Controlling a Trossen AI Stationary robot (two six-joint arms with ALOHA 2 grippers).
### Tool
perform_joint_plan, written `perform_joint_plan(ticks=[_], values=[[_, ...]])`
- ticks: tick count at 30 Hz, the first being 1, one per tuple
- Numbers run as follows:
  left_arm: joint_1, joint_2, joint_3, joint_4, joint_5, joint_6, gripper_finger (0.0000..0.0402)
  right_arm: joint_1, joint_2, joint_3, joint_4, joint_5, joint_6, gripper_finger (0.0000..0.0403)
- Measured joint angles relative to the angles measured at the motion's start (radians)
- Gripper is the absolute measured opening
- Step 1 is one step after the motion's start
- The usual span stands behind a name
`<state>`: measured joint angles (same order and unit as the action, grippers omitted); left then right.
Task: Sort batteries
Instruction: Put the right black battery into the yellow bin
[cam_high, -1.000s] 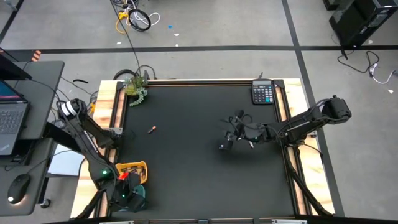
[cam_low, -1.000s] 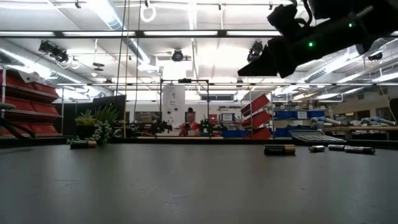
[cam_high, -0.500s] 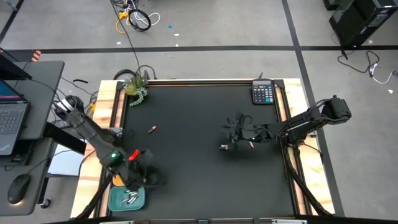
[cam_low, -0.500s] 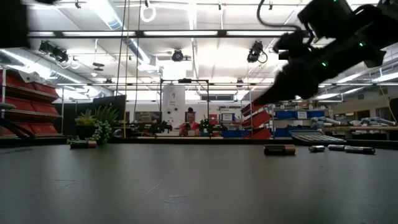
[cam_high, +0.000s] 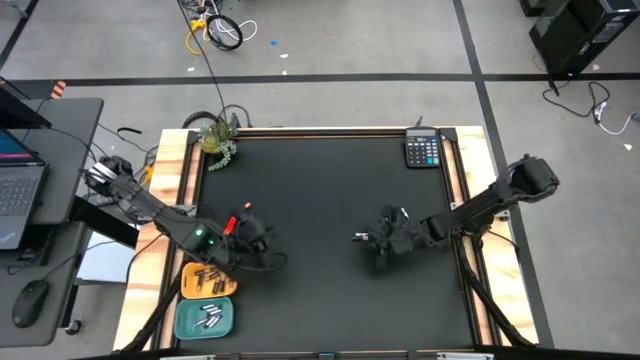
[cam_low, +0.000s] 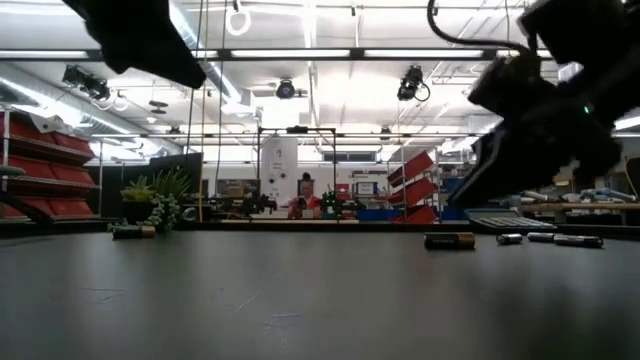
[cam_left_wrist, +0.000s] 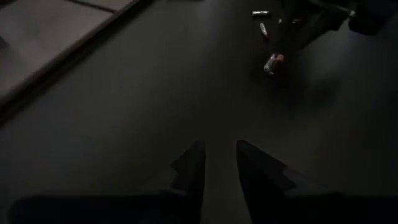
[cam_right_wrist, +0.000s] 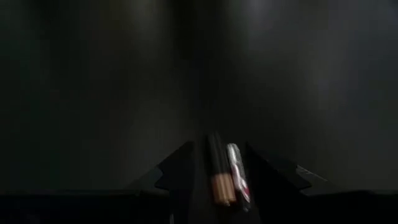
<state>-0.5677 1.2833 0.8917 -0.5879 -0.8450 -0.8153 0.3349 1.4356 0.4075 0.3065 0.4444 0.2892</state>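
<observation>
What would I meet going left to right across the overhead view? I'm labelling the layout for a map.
laptop → plant → left tool → right tool → calculator

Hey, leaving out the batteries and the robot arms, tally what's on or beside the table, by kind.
Yellow tray: 1
Teal tray: 1
Calculator: 1
Plant: 1
Total: 4
</observation>
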Motion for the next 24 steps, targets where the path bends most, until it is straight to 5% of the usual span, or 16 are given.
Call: perform_joint_plan(ticks=[6,16,24], values=[[0.060,0.000,0.000,0.073,-0.046,0.129,0.0100,0.019,0.137,0.000,0.106,0.047,0.028,0.0151],[0.071,0.000,0.000,0.099,-0.052,0.138,0.0100,0.037,0.289,0.005,0.181,0.092,0.120,0.0142],[0.080,0.005,0.000,0.138,-0.048,0.134,0.0100,0.054,0.305,0.007,0.180,0.103,0.103,0.0058]])
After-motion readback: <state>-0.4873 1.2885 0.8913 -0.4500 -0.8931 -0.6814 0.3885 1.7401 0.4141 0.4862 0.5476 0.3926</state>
